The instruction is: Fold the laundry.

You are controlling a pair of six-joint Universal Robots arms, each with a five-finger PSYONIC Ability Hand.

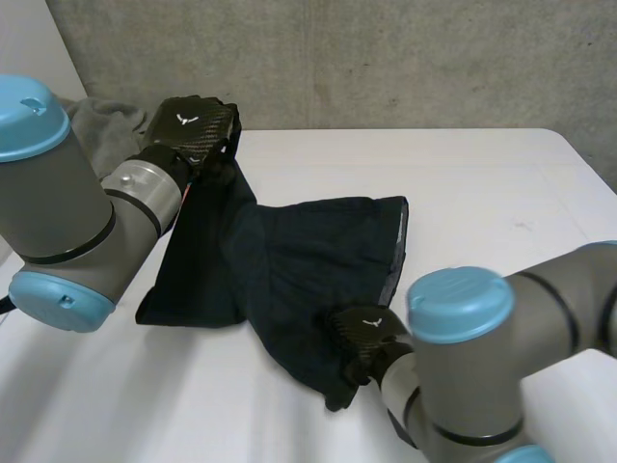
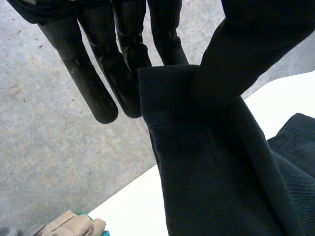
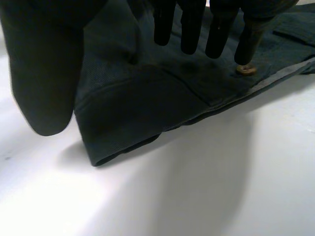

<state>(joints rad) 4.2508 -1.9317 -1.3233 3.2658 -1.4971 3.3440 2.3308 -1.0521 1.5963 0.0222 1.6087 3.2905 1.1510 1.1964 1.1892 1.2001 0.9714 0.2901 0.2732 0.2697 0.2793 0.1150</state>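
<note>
Between the two hands, a dark garment (image 1: pixel 289 260) lies spread over the white table (image 1: pixel 482 183). One corner is lifted off the table by the left hand (image 1: pixel 193 121), and the opposite edge lies flat under the right hand (image 1: pixel 364 333).

**Handling (judged from drape and creases).** The fabric looks soft, light and limp. It will likely sag wherever it is unsupported and slide readily on the smooth table. The stitched hem and the corners are the firmest parts, and so the best places to take hold. A small button (image 3: pixel 244 69) at the right hand's fingertips suggests a thicker, doubled edge there.

**Left hand.** Straight fingers (image 2: pixel 103 93) with the thumb (image 2: pixel 231 64) pressed across them pinch a hemmed corner of the garment. The cloth hangs from this pinch down towards the table.

**Right hand.** The fingers are straight and slightly spread, with their tips on or just above the cloth beside the button. The thumb is held well apart, beside the near hem, and the hand grips nothing. Whether the fingertips actually touch the cloth cannot be told.

**Also present.** A grey cloth (image 1: pixel 101 125) lies heaped behind the left hand.
</note>
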